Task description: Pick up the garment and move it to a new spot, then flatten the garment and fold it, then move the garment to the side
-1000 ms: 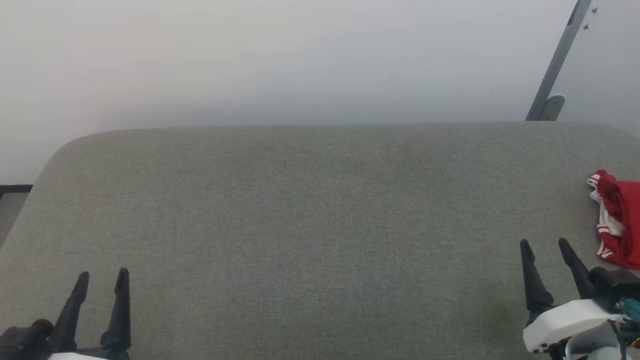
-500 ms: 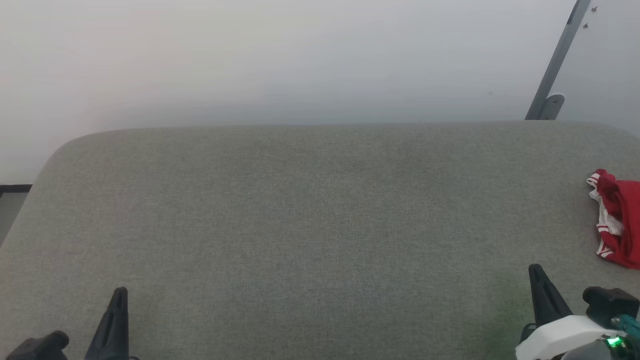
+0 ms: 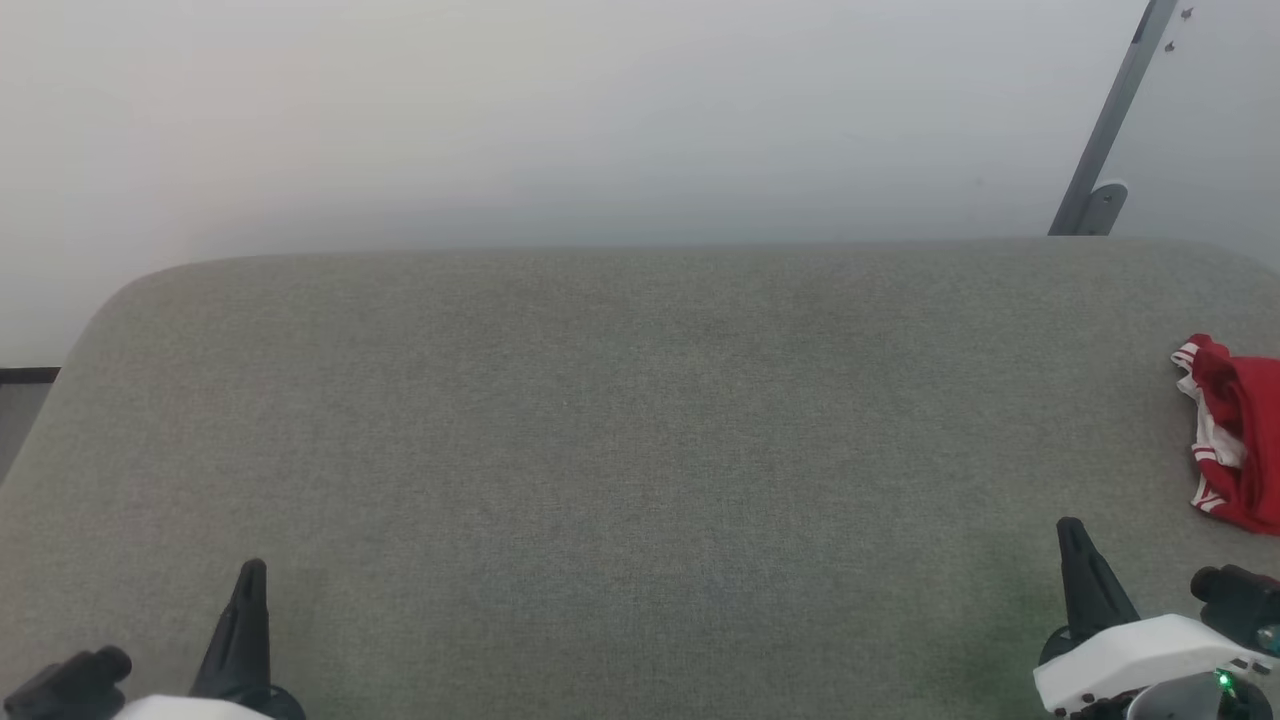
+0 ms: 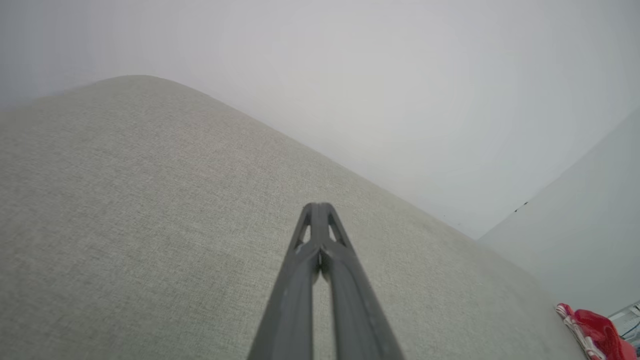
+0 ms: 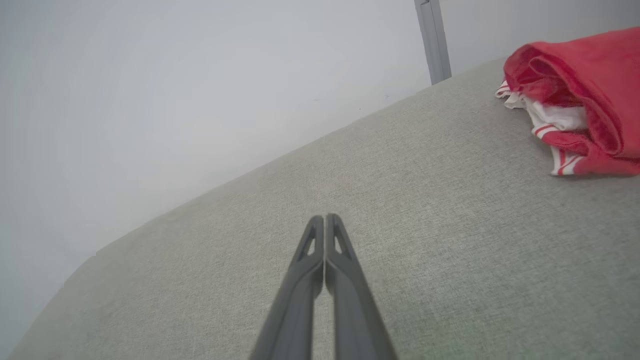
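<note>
The red and white garment (image 3: 1235, 440) lies folded up at the right edge of the grey surface (image 3: 620, 420). Over the near edge of the surface, the left gripper (image 4: 320, 206) and the right gripper (image 5: 325, 216) both have their fingers clenched together, grasping nothing.

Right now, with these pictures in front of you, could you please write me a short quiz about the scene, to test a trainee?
1. Which is nearer to the garment: the left gripper or the right gripper?
2. True or false: the garment lies spread flat on the grey padded surface.
3. The right gripper is: A) open, B) shut and empty, C) shut on the garment.

Key: 1) the right gripper. 2) False: it is folded up near the surface's right edge. 3) B.
</note>
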### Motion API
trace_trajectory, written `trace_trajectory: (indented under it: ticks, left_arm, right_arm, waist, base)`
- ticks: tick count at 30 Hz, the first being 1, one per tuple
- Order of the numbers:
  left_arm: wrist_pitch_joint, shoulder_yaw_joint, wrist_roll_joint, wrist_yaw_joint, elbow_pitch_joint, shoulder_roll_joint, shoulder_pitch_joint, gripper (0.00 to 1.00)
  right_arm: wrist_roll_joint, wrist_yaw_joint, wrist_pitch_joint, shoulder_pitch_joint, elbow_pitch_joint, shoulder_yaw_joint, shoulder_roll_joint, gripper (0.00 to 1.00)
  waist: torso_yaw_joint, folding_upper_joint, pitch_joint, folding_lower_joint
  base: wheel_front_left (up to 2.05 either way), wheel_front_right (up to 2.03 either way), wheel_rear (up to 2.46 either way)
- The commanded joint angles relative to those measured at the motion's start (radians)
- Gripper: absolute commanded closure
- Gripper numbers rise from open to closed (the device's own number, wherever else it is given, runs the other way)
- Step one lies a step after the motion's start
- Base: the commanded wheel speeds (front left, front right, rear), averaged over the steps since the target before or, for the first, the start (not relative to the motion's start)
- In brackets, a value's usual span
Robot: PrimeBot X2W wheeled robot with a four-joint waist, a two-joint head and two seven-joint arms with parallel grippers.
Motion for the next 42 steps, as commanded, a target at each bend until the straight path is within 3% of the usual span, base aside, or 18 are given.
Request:
trace_trajectory:
  ticks: [1,42]
  left_arm:
    - [0.012,0.007,-0.036,0.000,-0.009,0.003,-0.035,1.00]
    - [0.149,0.014,-0.456,-0.001,0.032,-0.077,-0.130,1.00]
  right_arm:
    - [0.043,0.000,0.010,-0.030,-0.022,-0.006,0.000,1.00]
    - [0.540,0.000,0.144,-0.056,-0.070,-0.023,0.038,1.00]
  waist:
    - [0.000,0.0000,0.001,0.0000]
    - [-0.011,0.0000,0.015,0.0000]
  base:
    - [0.00,0.00,0.00]
    - [0.00,0.00,0.00]
